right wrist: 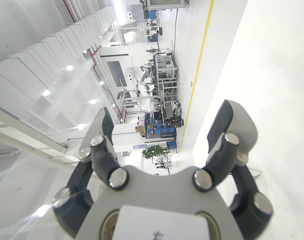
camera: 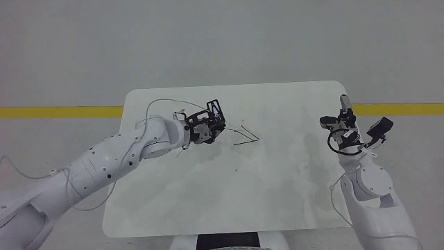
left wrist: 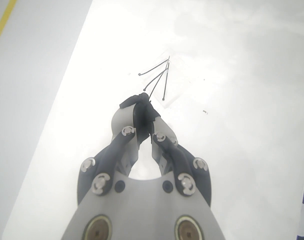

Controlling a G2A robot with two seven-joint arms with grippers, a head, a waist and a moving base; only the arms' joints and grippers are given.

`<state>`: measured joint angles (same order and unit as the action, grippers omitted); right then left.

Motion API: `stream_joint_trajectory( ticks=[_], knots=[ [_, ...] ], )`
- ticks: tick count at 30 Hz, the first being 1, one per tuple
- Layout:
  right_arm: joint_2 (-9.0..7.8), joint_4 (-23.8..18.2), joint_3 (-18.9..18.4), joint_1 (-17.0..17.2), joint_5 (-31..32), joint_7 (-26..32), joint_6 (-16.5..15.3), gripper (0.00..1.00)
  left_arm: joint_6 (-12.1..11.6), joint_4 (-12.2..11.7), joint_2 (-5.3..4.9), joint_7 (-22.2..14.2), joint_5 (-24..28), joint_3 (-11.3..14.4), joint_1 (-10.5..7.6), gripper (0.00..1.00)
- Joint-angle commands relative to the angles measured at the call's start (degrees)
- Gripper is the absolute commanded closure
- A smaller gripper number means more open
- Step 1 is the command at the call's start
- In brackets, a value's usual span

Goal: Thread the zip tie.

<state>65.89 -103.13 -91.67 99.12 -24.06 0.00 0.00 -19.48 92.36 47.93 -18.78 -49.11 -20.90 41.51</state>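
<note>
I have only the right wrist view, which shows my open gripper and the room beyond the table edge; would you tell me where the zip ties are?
Observer: Several black zip ties lie fanned out near the middle of the table, their thin ends meeting at one point.
Operator: Thank you. And what is the other arm doing with them?
Observer: The left gripper is right at the fan with its fingers closed together. One zip tie runs straight into its fingertips and appears to be pinched there.
</note>
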Motion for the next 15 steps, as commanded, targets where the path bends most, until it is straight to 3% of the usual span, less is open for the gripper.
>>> stream_joint_trajectory(
  ticks=[1,9,15],
  knots=[
    [0.00,0.00,0.00,0.00,0.00,0.00,0.00,0.00,0.00,1.02,-1.46,1.68,0.10,-0.74,0.74,1.00],
    [0.00,0.00,0.00,0.00,0.00,0.00,0.00,0.00,0.00,4.05,-5.93,6.13,-0.67,-1.51,2.10,1.00],
    [0.00,0.00,0.00,0.00,0.00,0.00,0.00,0.00,0.00,4.41,-6.20,6.88,-1.03,-1.55,2.14,1.00]
  ],
)
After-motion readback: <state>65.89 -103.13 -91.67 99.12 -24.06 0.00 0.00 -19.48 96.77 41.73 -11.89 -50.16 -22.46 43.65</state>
